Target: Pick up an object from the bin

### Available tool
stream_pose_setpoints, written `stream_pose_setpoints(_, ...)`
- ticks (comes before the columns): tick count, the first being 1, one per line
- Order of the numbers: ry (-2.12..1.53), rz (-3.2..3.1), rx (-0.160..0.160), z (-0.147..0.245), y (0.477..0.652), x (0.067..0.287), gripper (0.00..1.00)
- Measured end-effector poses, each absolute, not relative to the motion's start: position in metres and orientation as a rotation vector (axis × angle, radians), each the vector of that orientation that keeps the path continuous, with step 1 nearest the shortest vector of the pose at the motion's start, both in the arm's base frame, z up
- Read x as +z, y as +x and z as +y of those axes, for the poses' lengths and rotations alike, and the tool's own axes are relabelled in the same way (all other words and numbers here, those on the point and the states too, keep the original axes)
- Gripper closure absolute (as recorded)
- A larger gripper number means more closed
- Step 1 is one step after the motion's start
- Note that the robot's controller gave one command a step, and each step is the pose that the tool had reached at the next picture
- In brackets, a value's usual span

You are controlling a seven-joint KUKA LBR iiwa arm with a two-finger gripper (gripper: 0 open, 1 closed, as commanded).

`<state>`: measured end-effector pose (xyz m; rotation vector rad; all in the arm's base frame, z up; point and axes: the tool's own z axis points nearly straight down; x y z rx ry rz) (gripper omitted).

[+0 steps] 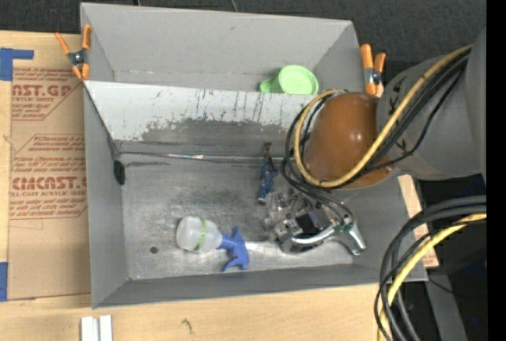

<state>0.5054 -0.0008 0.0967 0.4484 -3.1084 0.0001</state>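
In the camera view, the arm came in from the right, its brown domed cover (341, 138) and looped yellow and black cables (304, 161) hanging over the right part of the grey bin (158, 106). Below the cover, the gripper (294, 230) sat low over the bin floor near the front right corner. Its metal parts were crowded together under the cables, so whether it was open or closed could not be told, nor whether it gripped anything.

Nearest to it, just to its left, lay a small blue plastic piece (233, 249) on the floor. That piece touched a clear rounded bottle with a green band (196, 234), which lay on its side a little further left. A thin blue thing (266, 177) stood just above the gripper, close against the cables. A light green round cap (295, 81) rested well apart, up on the sloping back wall.
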Motion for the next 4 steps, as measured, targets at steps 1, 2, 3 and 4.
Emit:
stream_pose_setpoints(1,0.465,-3.102,-0.003,-0.011,0.504,0.153,1.0)
stream_pose_setpoints(2,0.542,-3.102,0.002,-0.013,0.514,0.185,1.0)
stream_pose_setpoints(3,0.419,-3.115,-0.002,-0.017,0.506,0.171,1.0)
stream_pose_setpoints(4,0.128,-3.139,-0.001,-0.037,0.504,0.16,1.0)
